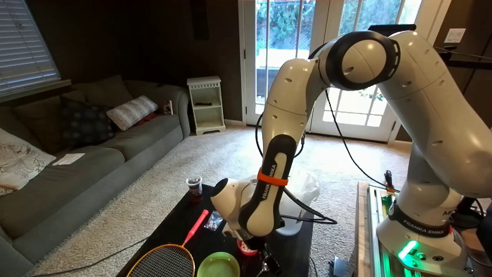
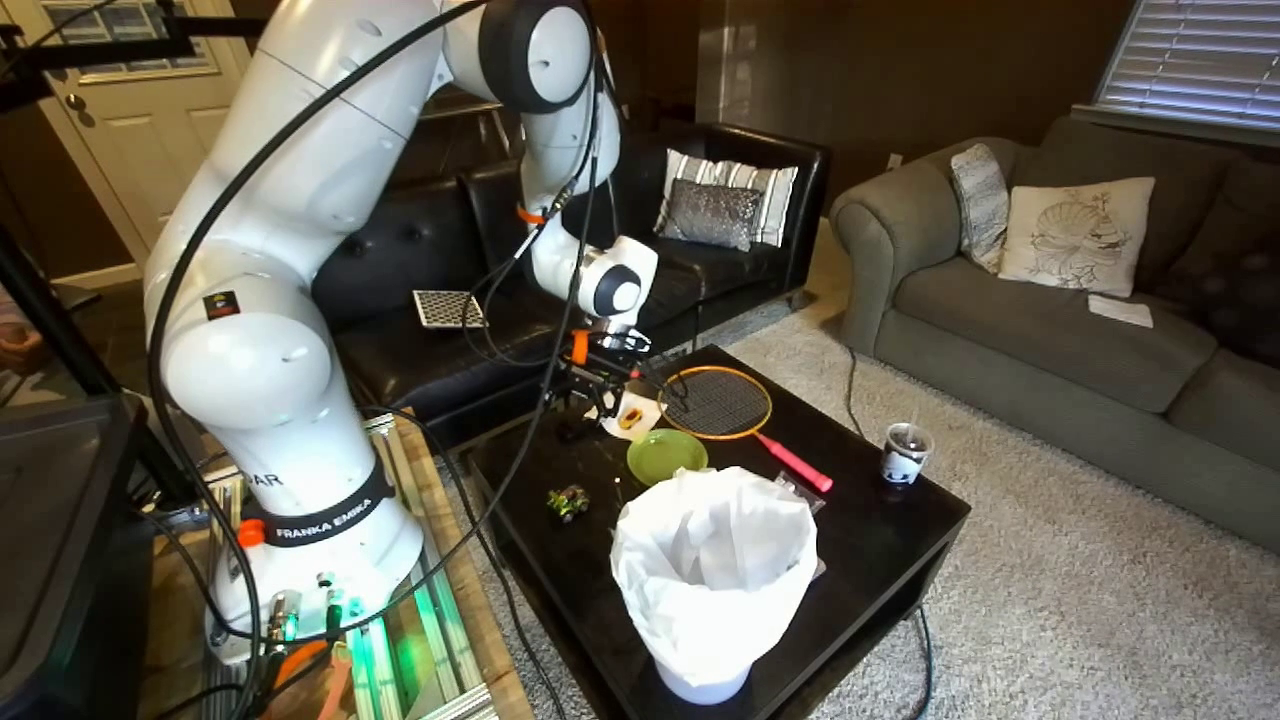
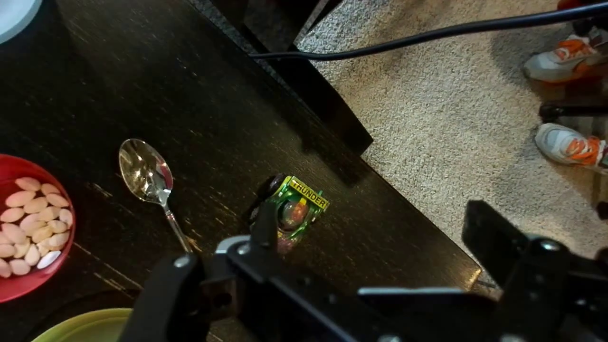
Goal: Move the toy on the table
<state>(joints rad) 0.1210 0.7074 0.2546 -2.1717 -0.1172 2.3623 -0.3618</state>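
Note:
The toy is a small green car (image 3: 297, 209) with a yellow "THUNDER" label, standing on the black table (image 3: 213, 95). In an exterior view the toy (image 2: 568, 503) sits near the table edge on the robot's side. I cannot make it out in the exterior view where the gripper (image 1: 271, 261) hangs low over the table. In the wrist view my gripper (image 3: 377, 228) is open, its fingers wide apart with nothing between them. The left finger overlaps part of the toy in the picture. The gripper (image 2: 588, 412) appears above the table, apart from the toy.
A spoon (image 3: 145, 171), a red bowl (image 3: 28, 289) of pale pieces and a green bowl (image 2: 667, 456) lie near the toy. A white-bagged bin (image 2: 710, 590), a racket (image 2: 715, 402) and a cup (image 2: 905, 455) also stand or lie on the table.

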